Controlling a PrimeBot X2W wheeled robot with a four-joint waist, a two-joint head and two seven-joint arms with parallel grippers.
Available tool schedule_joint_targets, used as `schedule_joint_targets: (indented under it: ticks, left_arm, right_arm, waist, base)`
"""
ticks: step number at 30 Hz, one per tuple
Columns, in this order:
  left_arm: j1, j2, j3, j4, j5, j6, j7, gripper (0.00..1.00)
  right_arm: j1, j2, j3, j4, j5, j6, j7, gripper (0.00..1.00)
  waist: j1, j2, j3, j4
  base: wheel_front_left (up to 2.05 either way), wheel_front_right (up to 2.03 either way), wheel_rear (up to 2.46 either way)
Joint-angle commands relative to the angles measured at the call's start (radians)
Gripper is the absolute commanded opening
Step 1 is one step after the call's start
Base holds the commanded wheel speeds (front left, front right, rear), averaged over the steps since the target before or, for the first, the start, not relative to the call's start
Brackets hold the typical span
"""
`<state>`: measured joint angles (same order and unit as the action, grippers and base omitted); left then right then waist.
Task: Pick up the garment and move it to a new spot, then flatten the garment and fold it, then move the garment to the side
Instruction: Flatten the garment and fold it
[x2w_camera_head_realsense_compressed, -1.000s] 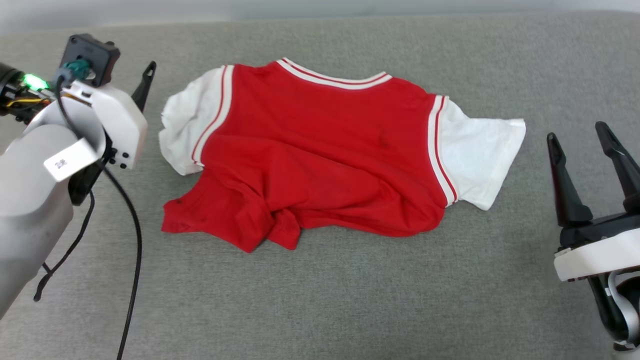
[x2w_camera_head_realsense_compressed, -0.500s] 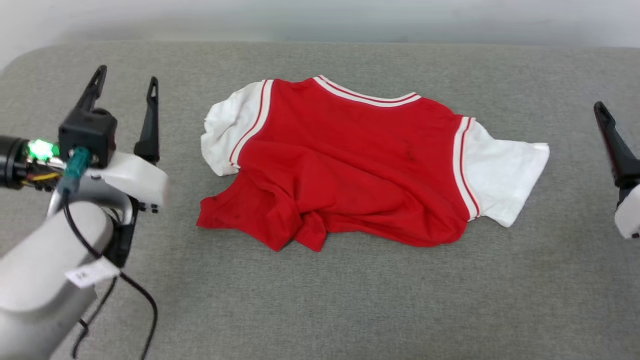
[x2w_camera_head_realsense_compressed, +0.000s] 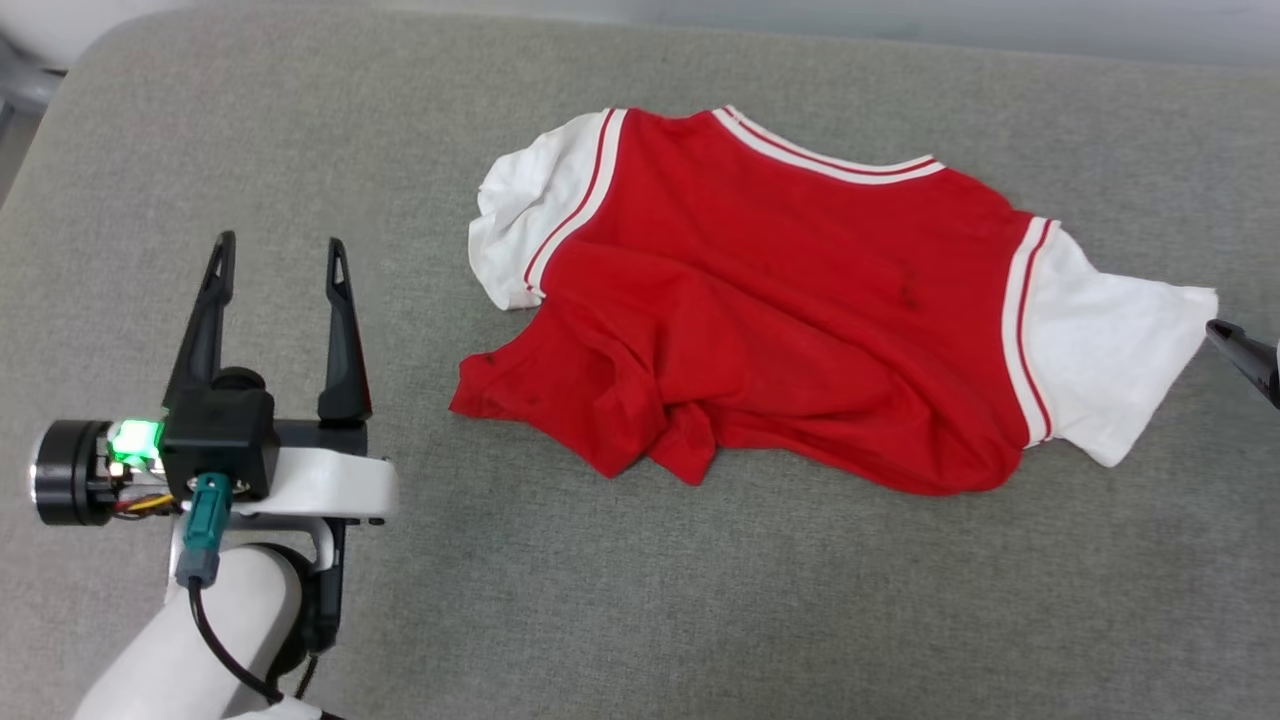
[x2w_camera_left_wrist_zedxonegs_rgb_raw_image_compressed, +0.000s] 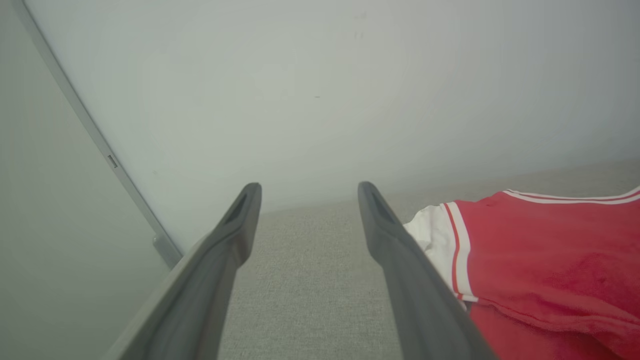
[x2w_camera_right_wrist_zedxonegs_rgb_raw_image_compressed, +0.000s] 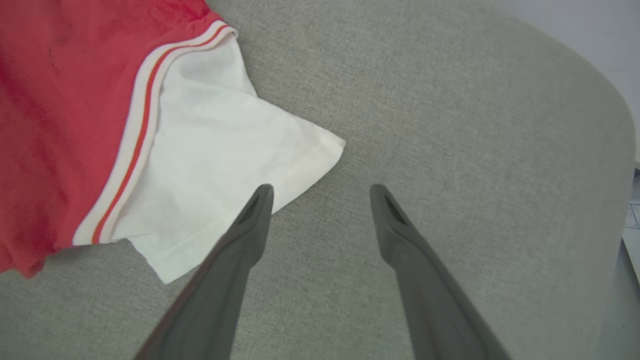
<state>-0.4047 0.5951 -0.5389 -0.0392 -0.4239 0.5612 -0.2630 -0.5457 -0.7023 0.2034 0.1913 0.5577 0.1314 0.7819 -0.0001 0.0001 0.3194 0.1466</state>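
Your left gripper (x2w_camera_head_realsense_compressed: 280, 243) has its fingers spread wide with nothing between them. It hangs over bare cloth, well left of the garment (x2w_camera_head_realsense_compressed: 780, 300), and touches nothing. Your right gripper (x2w_camera_right_wrist_zedxonegs_rgb_raw_image_compressed: 322, 189) is spread just as wide and is also empty. One of its fingers crosses the edge of the right sleeve (x2w_camera_right_wrist_zedxonegs_rgb_raw_image_compressed: 210, 165), but it does not touch the fabric. The garment lies right of centre on the grey woven surface (x2w_camera_head_realsense_compressed: 700, 600), collar toward the far side, with the near hem (x2w_camera_head_realsense_compressed: 640, 430) bunched into folds. The surface has rounded corners, and a pale wall (x2w_camera_left_wrist_zedxonegs_rgb_raw_image_compressed: 320, 90) rises behind it. The left wrist view gives you that wall and a grey strip (x2w_camera_left_wrist_zedxonegs_rgb_raw_image_compressed: 100, 145) slanting down it. The head view gives you the crumpled hem.
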Motion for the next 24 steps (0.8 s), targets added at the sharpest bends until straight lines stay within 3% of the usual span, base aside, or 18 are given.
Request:
schedule_joint_targets:
  ticks: [1,10,17,18,19,20,24]
  left_arm:
    - [0.028,-0.027,0.025,-0.009,0.02,-0.012,-0.002,1.0]
    - [0.095,-0.182,0.157,0.004,0.133,-0.114,-0.002,1.0]
    - [0.115,-0.247,0.225,0.025,0.193,-0.179,-0.002,1.0]
    - [0.116,-0.253,0.236,0.028,0.202,-0.188,-0.002,1.0]
    - [0.117,-0.26,0.246,0.03,0.211,-0.197,-0.002,1.0]
    - [0.12,-0.266,0.257,0.032,0.219,-0.206,-0.002,1.0]
    - [0.139,-0.283,0.292,0.044,0.246,-0.236,-0.002,1.0]
  right_arm:
    - [-0.026,-0.004,0.014,0.026,0.007,-0.002,0.016,1.0]
    - [-0.092,0.019,0.068,0.182,0.008,-0.001,0.025,1.0]
    - [-0.061,0.046,0.153,0.246,0.036,0.001,0.006,1.0]
    - [-0.06,0.047,0.161,0.246,0.046,0.001,-0.004,0.69]
    - [-0.063,0.045,0.166,0.243,0.054,0.001,-0.02,0.11]
    - [-0.07,0.037,0.171,0.237,0.054,0.001,-0.041,0.0]
    - [-0.096,0.006,0.164,0.211,0.064,-0.002,-0.139,0.0]
  waist:
    - [0.0001,-0.0001,0.027,0.022]
    - [0.0001,-0.0001,0.104,0.068]
    - [0.0001,-0.0001,0.113,0.066]
    - [0.0001,-0.0001,0.111,0.061]
    - [0.0001,-0.0001,0.107,0.056]
    - [0.0001,-0.0001,0.104,0.051]
    - [0.0001,-0.0001,0.077,0.026]
  base:
    - [0.0,0.0,0.0]
    - [0.0,0.0,0.0]
    - [0.0,0.0,0.0]
    - [0.0,0.0,0.0]
    - [0.0,0.0,0.0]
    - [0.0,0.0,0.0]
    - [0.0,0.0,0.0]
